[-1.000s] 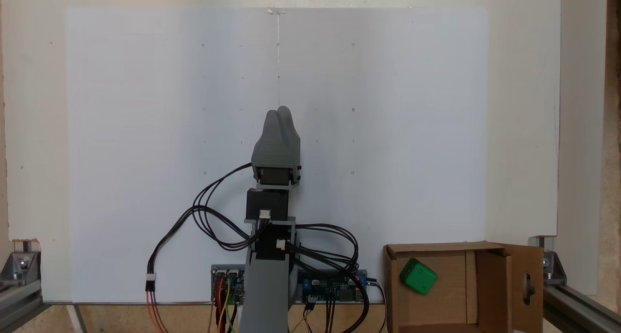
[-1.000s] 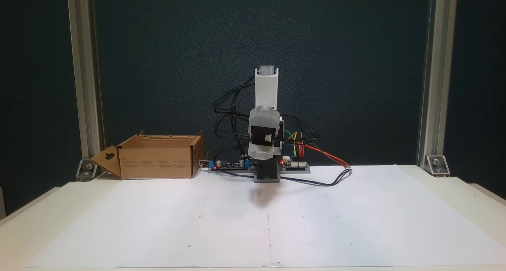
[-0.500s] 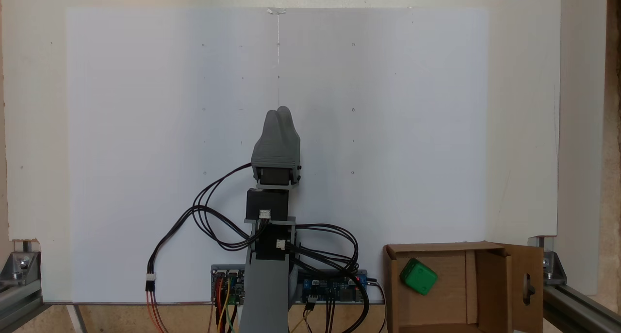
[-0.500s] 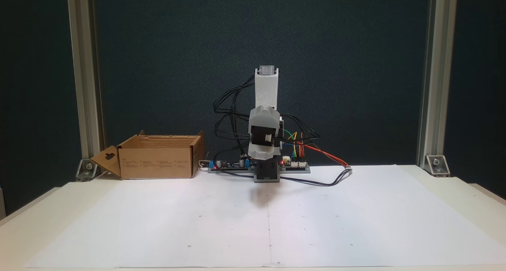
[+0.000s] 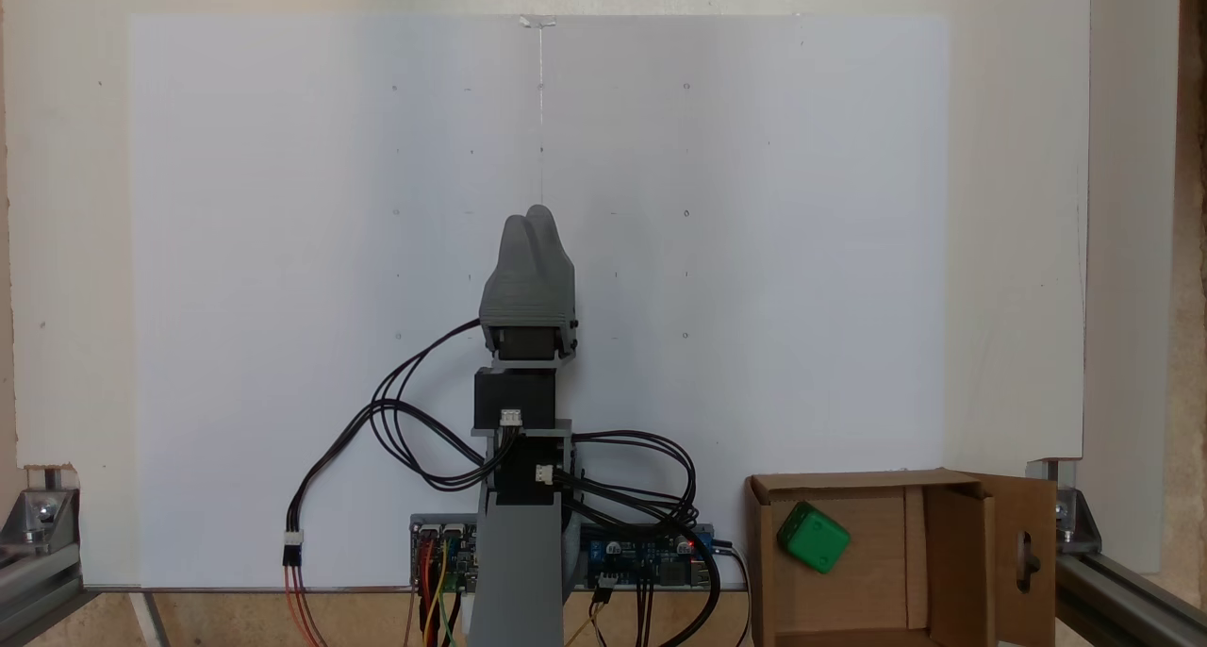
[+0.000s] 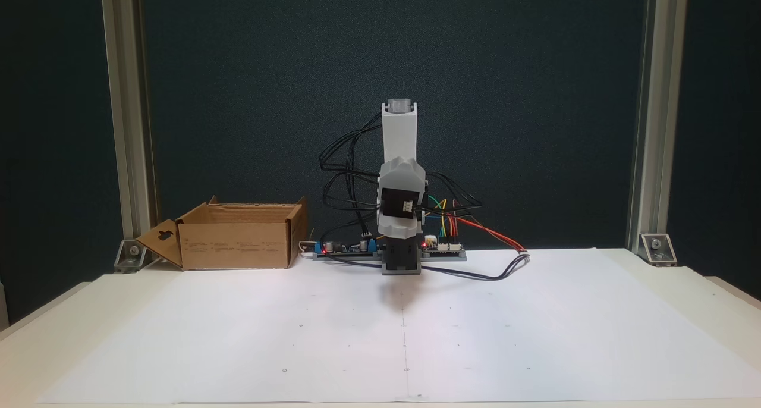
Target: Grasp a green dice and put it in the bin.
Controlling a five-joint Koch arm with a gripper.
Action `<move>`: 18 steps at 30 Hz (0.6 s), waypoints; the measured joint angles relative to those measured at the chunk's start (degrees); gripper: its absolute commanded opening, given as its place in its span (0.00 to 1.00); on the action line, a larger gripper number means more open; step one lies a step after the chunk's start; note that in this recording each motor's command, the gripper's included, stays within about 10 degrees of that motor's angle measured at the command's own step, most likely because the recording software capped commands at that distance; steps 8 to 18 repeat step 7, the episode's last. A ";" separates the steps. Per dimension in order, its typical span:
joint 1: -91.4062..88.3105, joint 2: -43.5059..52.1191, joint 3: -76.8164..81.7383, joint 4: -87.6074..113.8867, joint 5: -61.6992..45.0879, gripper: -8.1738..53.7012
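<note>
The green dice (image 5: pixel 814 537) lies inside the bin (image 5: pixel 943 562), a brown cardboard box at the lower right of a fixed view, near its left wall. From the front the bin (image 6: pixel 238 241) stands at the left and hides the dice. My gripper (image 5: pixel 534 215) hovers over the middle of the white sheet, far from the bin, its two grey jaws partly open with nothing between them. In the front view the gripper (image 6: pixel 402 232) points toward the camera, above the arm's base.
A white paper sheet (image 5: pixel 283 251) with faint dot marks covers the table. Circuit boards (image 5: pixel 651 553) and looping cables (image 5: pixel 396 430) sit by the arm's base. Aluminium frame posts (image 6: pixel 125 128) stand at the table's rear corners. The bin's flap with a handle hole (image 5: pixel 1023 557) hangs outward.
The gripper and wrist have shifted slightly to the left in the top-down fixed view. The dice and bin stay where they were.
</note>
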 measured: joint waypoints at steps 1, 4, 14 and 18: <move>-0.26 -0.09 0.00 -0.35 0.00 0.85; -0.53 -0.09 0.00 -0.44 0.00 0.85; -0.35 0.00 0.00 -0.44 0.00 0.85; -0.35 0.00 0.00 -0.44 0.00 0.85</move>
